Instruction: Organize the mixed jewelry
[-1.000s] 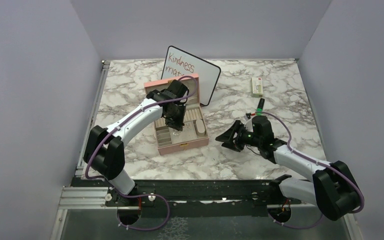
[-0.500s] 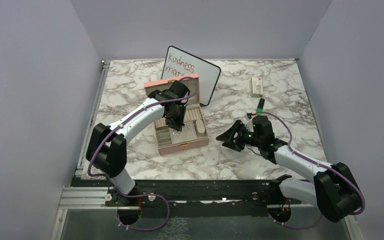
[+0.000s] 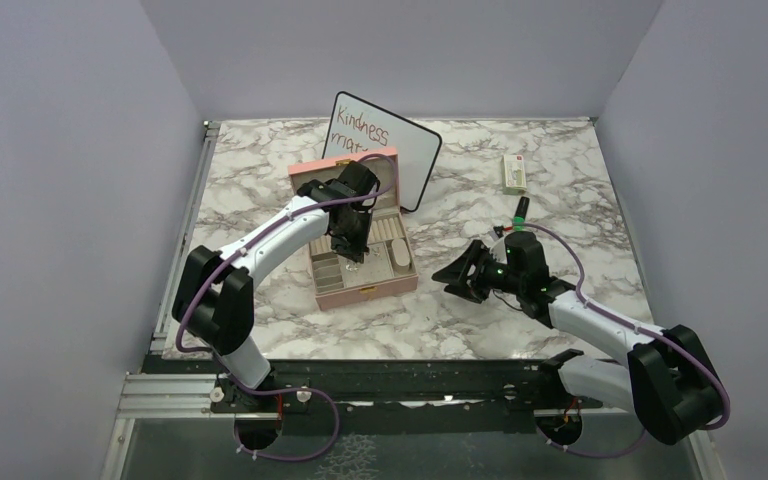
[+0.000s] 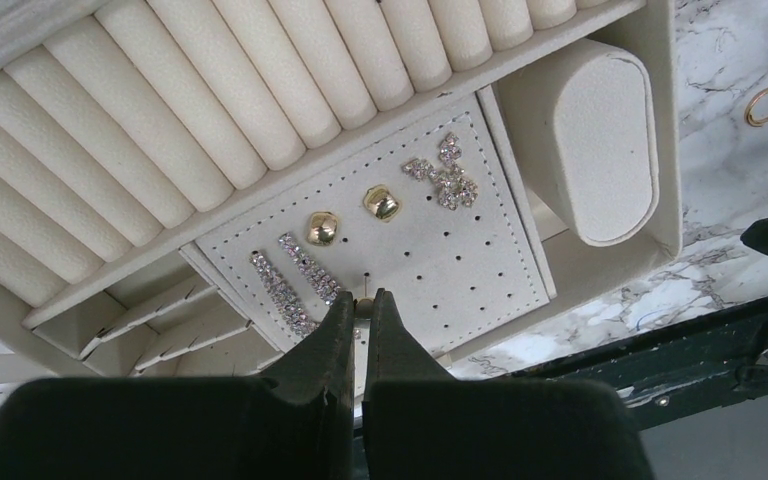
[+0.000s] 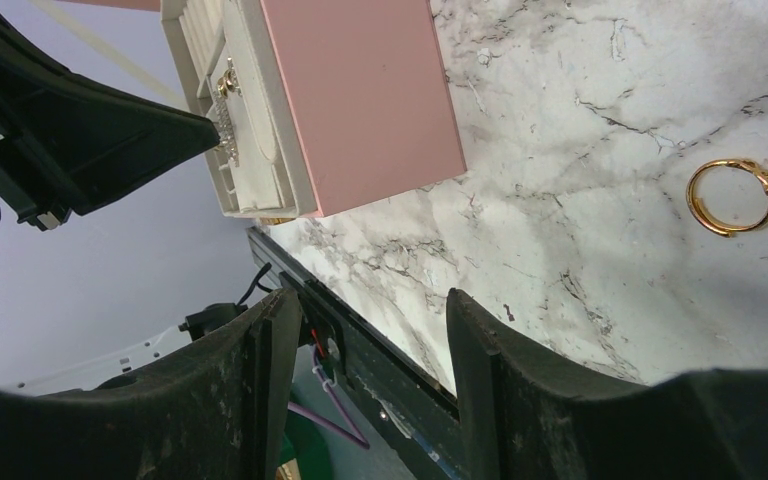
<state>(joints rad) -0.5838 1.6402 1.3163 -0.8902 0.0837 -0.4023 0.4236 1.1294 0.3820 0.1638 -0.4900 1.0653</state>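
Observation:
The open pink box (image 3: 365,290) stands mid-table. Its cream perforated panel (image 4: 460,255) carries two gold studs (image 4: 322,227), two crystal bars (image 4: 295,280) and a crystal cluster (image 4: 443,180). My left gripper (image 4: 363,300) hangs over that panel, shut on a tiny gold earring stud (image 4: 365,297) whose pin points at a hole. My right gripper (image 3: 457,275) stands open and empty well above the marble, right of the box. A gold ring (image 5: 730,195) lies on the marble beyond the right fingers. The same ring (image 4: 766,105) also shows in the left wrist view.
A white sign (image 3: 385,150) with handwriting leans behind the box. A small white-green packet (image 3: 513,173) lies at the back right, and a dark green-tipped item (image 3: 522,208) lies nearer the right arm. Inside the box are ring rolls (image 4: 260,90) and a cushion (image 4: 600,140).

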